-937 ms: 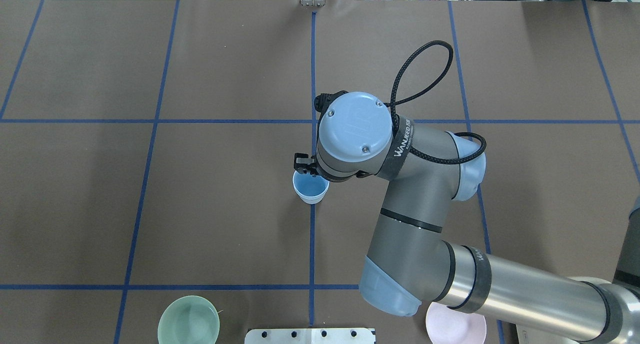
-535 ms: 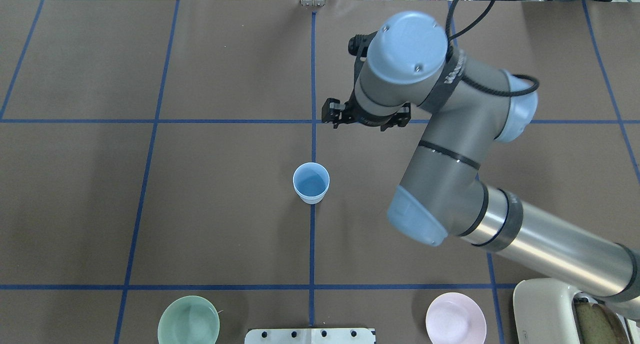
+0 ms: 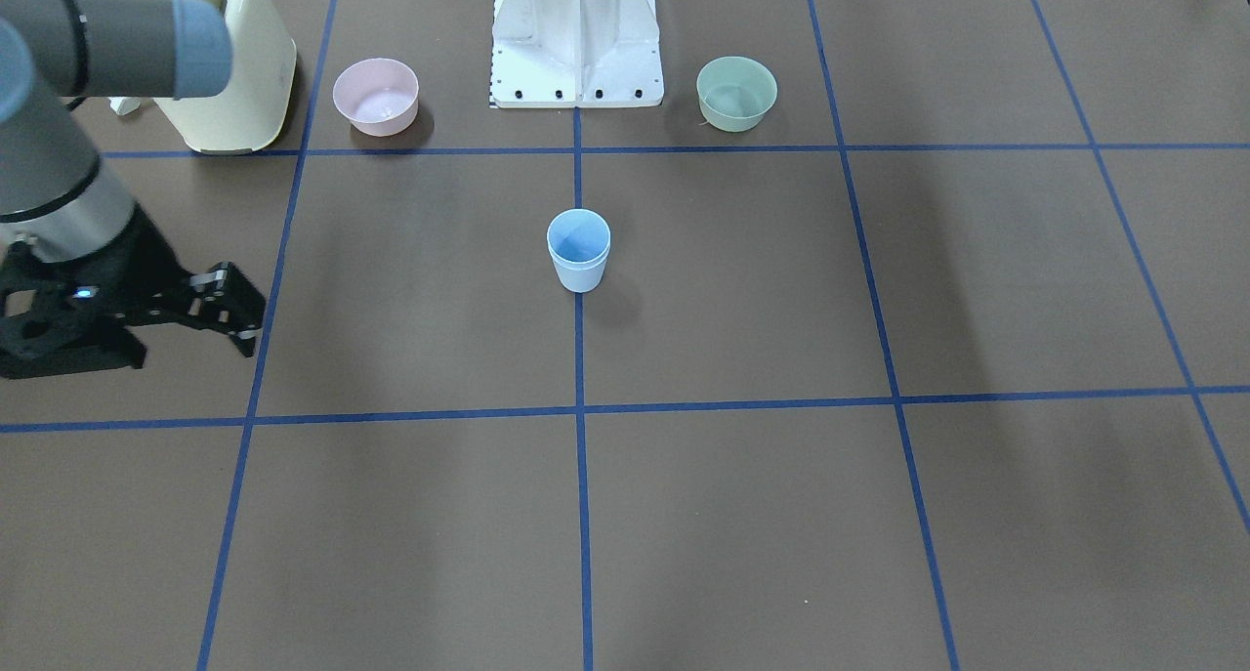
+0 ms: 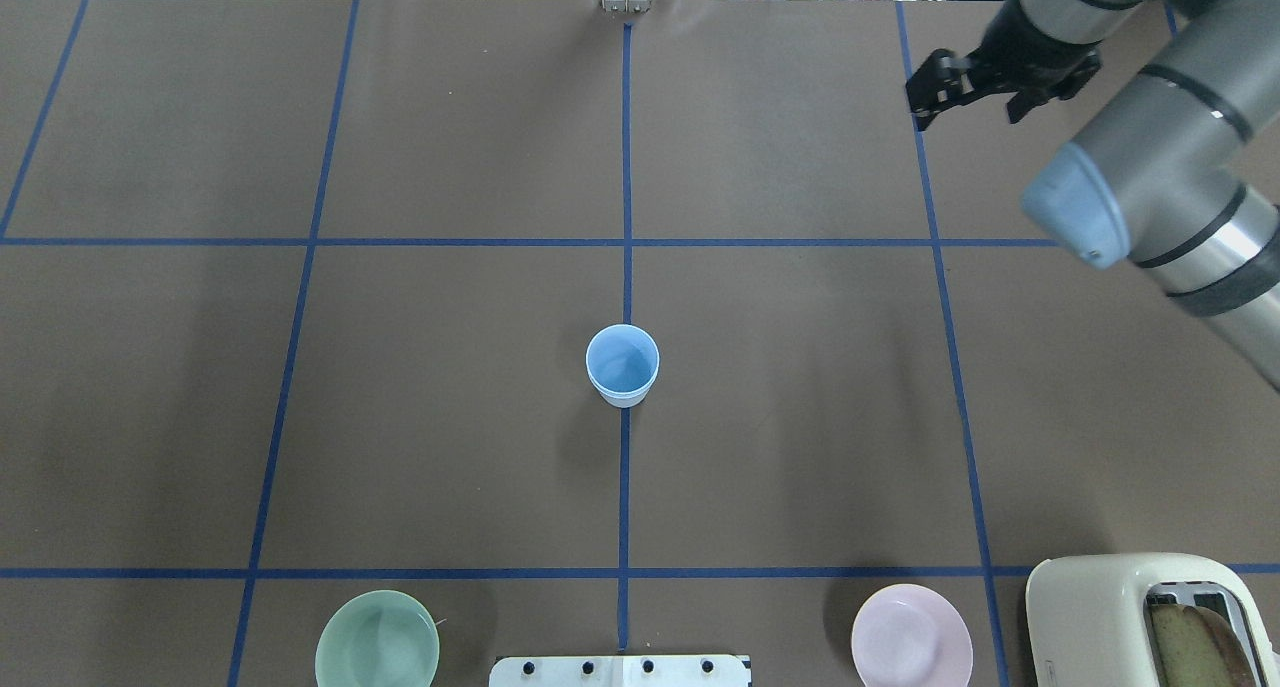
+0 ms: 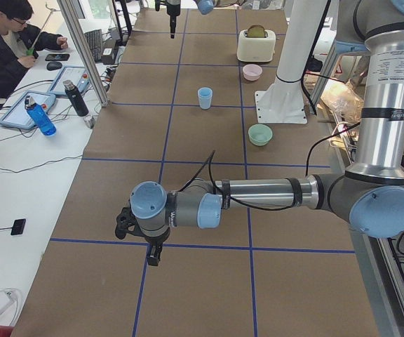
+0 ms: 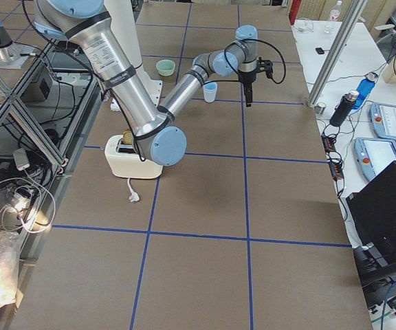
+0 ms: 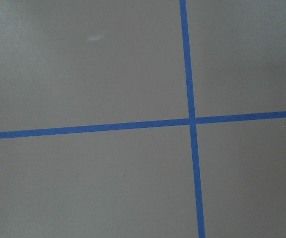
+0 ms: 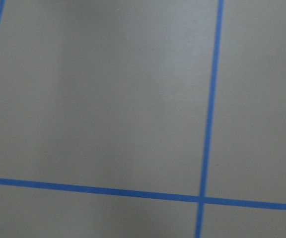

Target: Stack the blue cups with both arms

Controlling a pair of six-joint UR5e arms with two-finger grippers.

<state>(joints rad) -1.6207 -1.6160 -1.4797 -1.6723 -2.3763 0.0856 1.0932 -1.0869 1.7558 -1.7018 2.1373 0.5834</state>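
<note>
A light-blue cup (image 4: 622, 365) stands upright on the centre tape line, also in the front view (image 3: 579, 249). Only one cup outline shows; I cannot tell whether a second is nested in it. My right gripper (image 4: 988, 92) is open and empty, held above the far right part of the table, well apart from the cup; it points down in the right side view (image 6: 248, 96). My left gripper (image 5: 153, 253) shows only in the left side view, far from the cup, and I cannot tell if it is open or shut. Both wrist views show only brown mat and blue tape.
A pale green bowl (image 4: 377, 639) and a pink bowl (image 4: 911, 635) sit at the near edge beside the white mounting base (image 4: 620, 670). A cream toaster (image 4: 1130, 617) stands at the near right. An operator's desk with bottles (image 5: 41, 116) runs along the far side.
My right gripper was at the cup's rim, then pulled away up and to the far right, open. The cup has stayed in place.
</note>
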